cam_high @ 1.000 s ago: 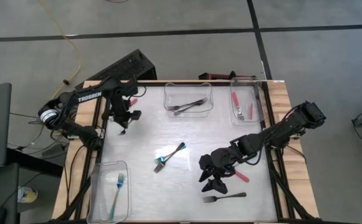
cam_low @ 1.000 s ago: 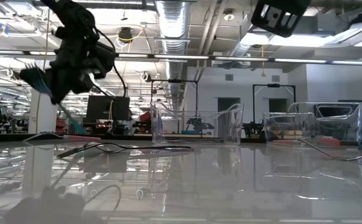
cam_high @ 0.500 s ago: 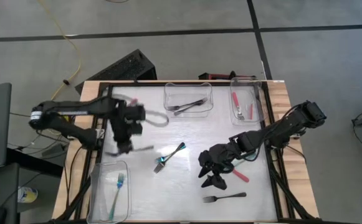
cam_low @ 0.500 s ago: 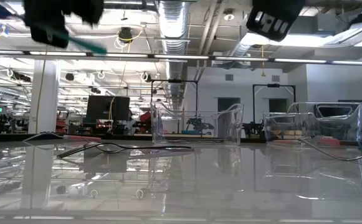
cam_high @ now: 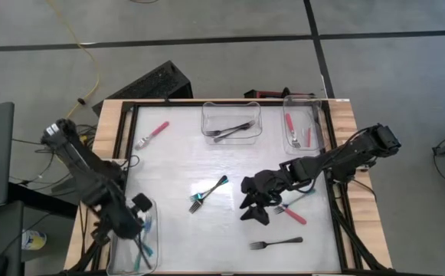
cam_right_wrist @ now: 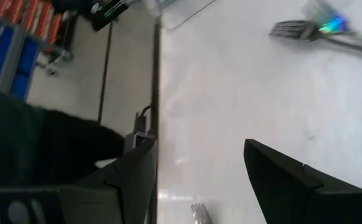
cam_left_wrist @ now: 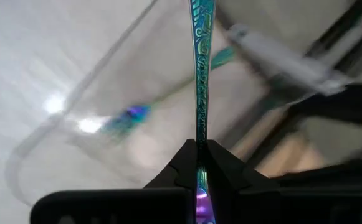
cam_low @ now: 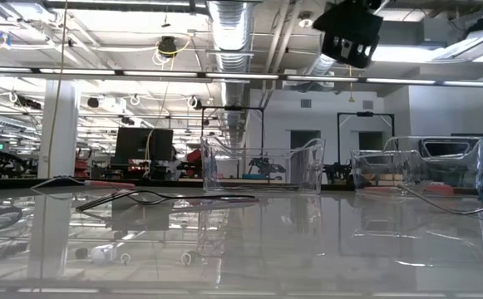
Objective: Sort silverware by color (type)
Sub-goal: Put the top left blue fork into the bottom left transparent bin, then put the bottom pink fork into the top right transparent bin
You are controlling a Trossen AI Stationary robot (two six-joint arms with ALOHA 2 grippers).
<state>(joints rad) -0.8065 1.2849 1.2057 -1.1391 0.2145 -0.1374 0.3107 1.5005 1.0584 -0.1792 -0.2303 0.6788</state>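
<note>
Left pincer: at the near-left corner of the tabletop, over the near-left bin. Fingers clamped tight on the handle of a teal fork; the left wrist view shows the patterned handle running straight out from between the closed tips.
Near-left bin: clear plastic; holds at least one more teal fork under the pincer, blurred in the wrist view.
Right pincer: well above the tabletop right of centre, fingers spread wide, nothing between them.
Red fork, loose: lies on the tabletop just beside the right pincer, on its right side.
Dark fork, loose: near edge of the tabletop, in front of the right pincer, apart from it.
Teal fork and dark fork, loose: lying together, crossed, at centre, tines toward the near-left, left of the right pincer; their tines show in the right wrist view.
Pink fork, loose: far-left part of the tabletop, well apart from both pincers.
Far middle bin: holds dark forks.
Far-right bin: holds red forks, lying lengthwise.
Low view: only part of one arm shows, high up; the two far bins stand upright across the tabletop.
</note>
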